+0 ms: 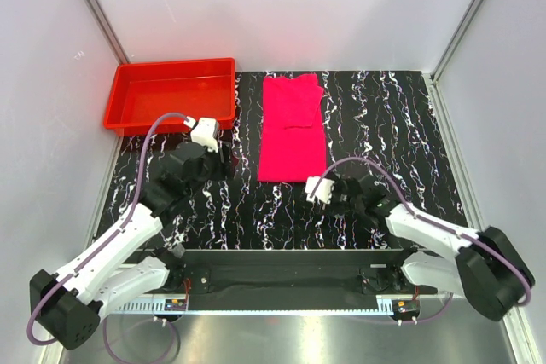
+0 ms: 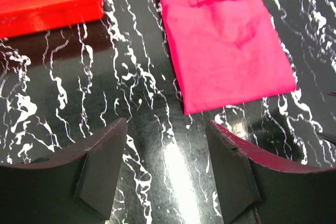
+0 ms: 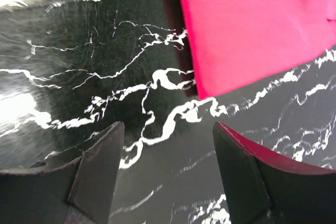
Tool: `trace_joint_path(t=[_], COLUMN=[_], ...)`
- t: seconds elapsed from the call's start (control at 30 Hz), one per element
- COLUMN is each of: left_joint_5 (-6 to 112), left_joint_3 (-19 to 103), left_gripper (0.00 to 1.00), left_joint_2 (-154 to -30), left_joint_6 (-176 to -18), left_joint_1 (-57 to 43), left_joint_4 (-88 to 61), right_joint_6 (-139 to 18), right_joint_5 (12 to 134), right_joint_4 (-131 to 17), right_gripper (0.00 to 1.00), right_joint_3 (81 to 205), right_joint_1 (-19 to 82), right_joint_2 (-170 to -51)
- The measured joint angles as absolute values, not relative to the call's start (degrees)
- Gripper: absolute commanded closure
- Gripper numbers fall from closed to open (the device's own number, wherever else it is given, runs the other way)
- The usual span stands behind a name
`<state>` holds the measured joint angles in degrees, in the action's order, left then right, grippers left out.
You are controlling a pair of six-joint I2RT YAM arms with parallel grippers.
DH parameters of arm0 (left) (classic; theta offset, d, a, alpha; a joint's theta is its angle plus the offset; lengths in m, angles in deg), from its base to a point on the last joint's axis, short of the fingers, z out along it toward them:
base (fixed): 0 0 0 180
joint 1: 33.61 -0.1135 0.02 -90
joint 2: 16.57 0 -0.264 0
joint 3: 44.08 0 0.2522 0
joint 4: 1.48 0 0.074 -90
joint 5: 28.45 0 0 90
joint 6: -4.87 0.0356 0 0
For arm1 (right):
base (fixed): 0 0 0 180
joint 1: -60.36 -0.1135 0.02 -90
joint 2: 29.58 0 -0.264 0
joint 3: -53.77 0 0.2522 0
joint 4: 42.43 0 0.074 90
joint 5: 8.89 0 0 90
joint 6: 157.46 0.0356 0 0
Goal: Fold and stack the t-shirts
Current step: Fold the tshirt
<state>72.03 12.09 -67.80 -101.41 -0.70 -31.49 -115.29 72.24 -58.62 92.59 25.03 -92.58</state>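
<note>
The magenta-pink t-shirt (image 1: 292, 130) is laid flat on the black, white-veined counter (image 1: 384, 125), slightly right of its middle, and is folded into a long narrow rectangle whose length runs away from the arms. A crosswise fold line and a few soft wrinkles are seen on its upper layer in the left wrist view, and its far end is slightly uneven in outline. To its left, at the far left corner of the counter, a red tray (image 1: 175, 64) is set; it is kept apart from the cloth by a strip of bare counter, and no part of the cloth is in it. The left hand (image 2: 167, 124) is held well above that strip, near the tray's near right corner and off the shirt's left edge, its two dark fingers spread apart with only counter seen between them. The right hand (image 3: 168, 127) is placed just beside the shirt's near right corner, its fingers likewise apart and closed on nothing; the corner is seen a little ahead of the right finger (image 3: 236, 171), untouched. Between each hand and the cloth only marbled counter is found. The counter is enclosed by pale wall panels on three sides, and bright glare is reflected from its surface.
</note>
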Motion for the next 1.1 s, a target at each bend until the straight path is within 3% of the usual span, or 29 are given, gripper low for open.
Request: trace_joint_path(t=[0.33,0.5,0.6,0.63,0.73,0.9,1.07,1.1], left_joint_5=[71.2,71.2,71.5,71.9,74.0,79.2,85.1,85.3], left_joint_3=[11.3,11.2,10.9,10.8,10.8,10.8,10.4,10.1], left_gripper=[0.4,0.44,0.43,0.41,0.33,0.23,0.22,0.22], left_joint_2=[-67.7,-67.7,-67.7,-67.6,-67.6,-67.8,-68.3,-68.1], left_joint_6=[-101.9,-101.6,-100.5,-99.9,-98.5,-95.4,-89.5,-88.7], left_joint_1=[-0.7,-0.7,-0.3,0.3,3.0,9.6,17.5,18.0], left_joint_4=[-32.0,-32.7,-33.2,-33.3,-34.5,-36.1,-36.1,-36.1], right_joint_6=[-124.3,-127.5,-129.0,-129.3,-129.7,-130.2,-130.6,-130.5], right_joint_5=[80.0,82.6,83.0,83.0,82.9,81.5,80.1,79.9], right_joint_4=[-35.9,-29.5,-28.6,-28.6,-30.1,-32.2,-34.0,-34.5], right_gripper=[0.29,0.38,0.48,0.56,0.69,0.81,1.0,1.0], right_joint_3=[89.2,90.6,91.3,91.3,91.3,91.5,92.6,93.2], right_joint_1=[21.2,21.0,21.0,21.0,21.0,21.0,20.9,20.9], right_joint_2=[-107.1,-113.1,-114.8,-114.9,-115.1,-115.1,-115.8,-116.0])
